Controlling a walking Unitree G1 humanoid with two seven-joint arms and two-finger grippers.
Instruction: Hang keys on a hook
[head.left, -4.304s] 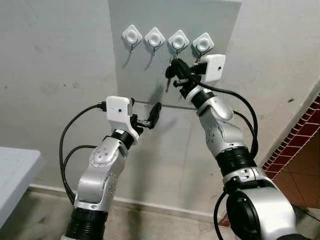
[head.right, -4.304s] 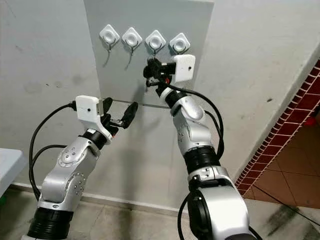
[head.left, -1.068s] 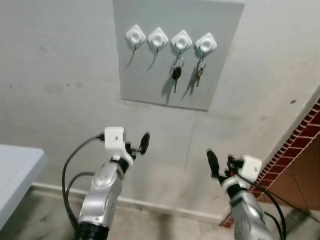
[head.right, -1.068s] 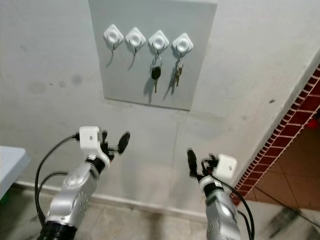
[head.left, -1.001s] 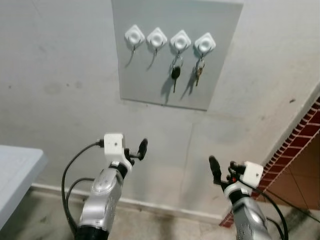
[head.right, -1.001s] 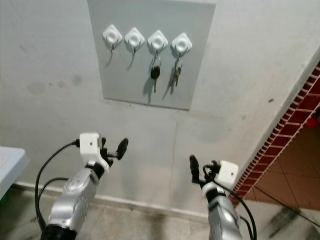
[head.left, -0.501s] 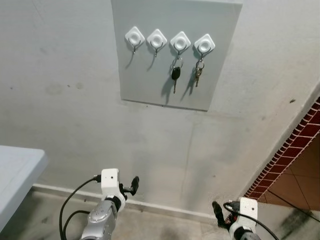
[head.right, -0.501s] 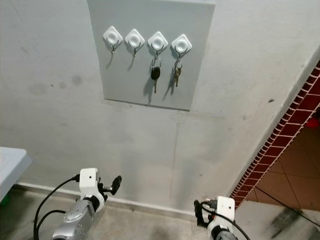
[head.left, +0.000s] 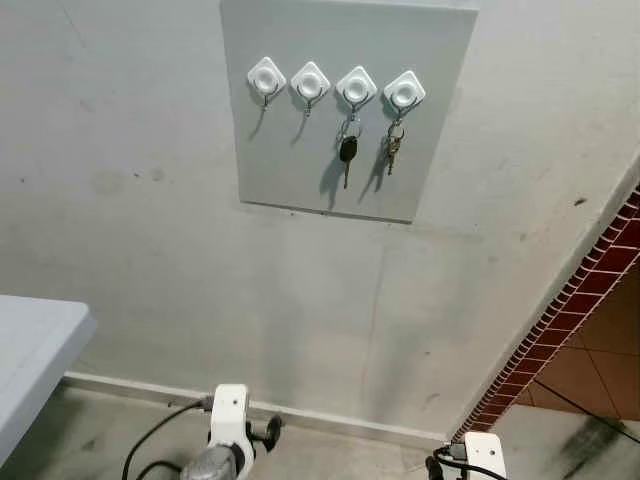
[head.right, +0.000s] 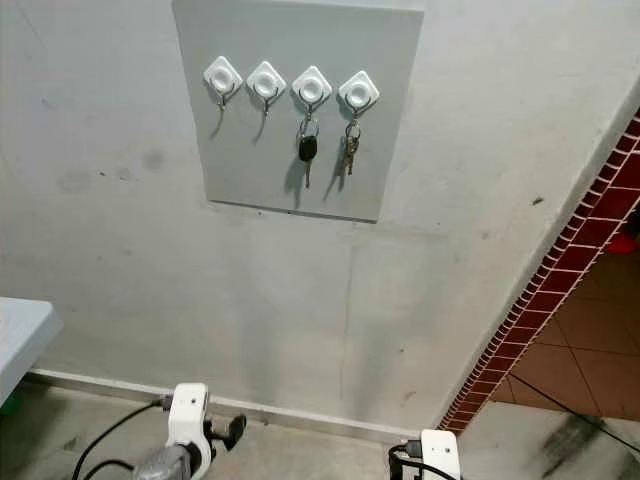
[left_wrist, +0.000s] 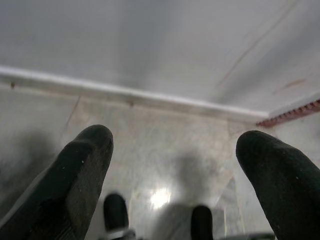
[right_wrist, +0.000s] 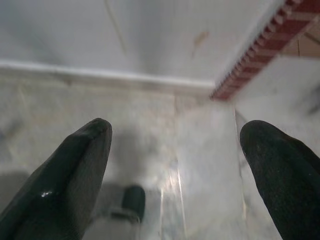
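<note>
A grey panel (head.left: 300, 170) on the wall carries a row of white hooks. From the third hook (head.left: 356, 85) hangs a black-headed key (head.left: 347, 150). A small bunch of keys (head.left: 391, 148) hangs from the fourth hook (head.left: 404, 92). The two hooks on the left are bare. Both arms are lowered far below the panel. My left gripper (head.left: 266, 432) sits at the bottom edge, and the left wrist view shows its fingers (left_wrist: 75, 180) wide apart over the floor, holding nothing. My right gripper (right_wrist: 175, 160) is open and empty too, pointing at the floor by the wall.
A white table corner (head.left: 30, 350) juts in at the left. A sloping strip of red brick (head.left: 590, 290) borders the wall at the right, with brown tiles beyond. A pale baseboard (head.left: 330, 420) runs along the foot of the wall.
The right gripper, which held the black-headed key at the third hook, has let go. Both arms have dropped to the picture's bottom edge. The keys stay hanging.
</note>
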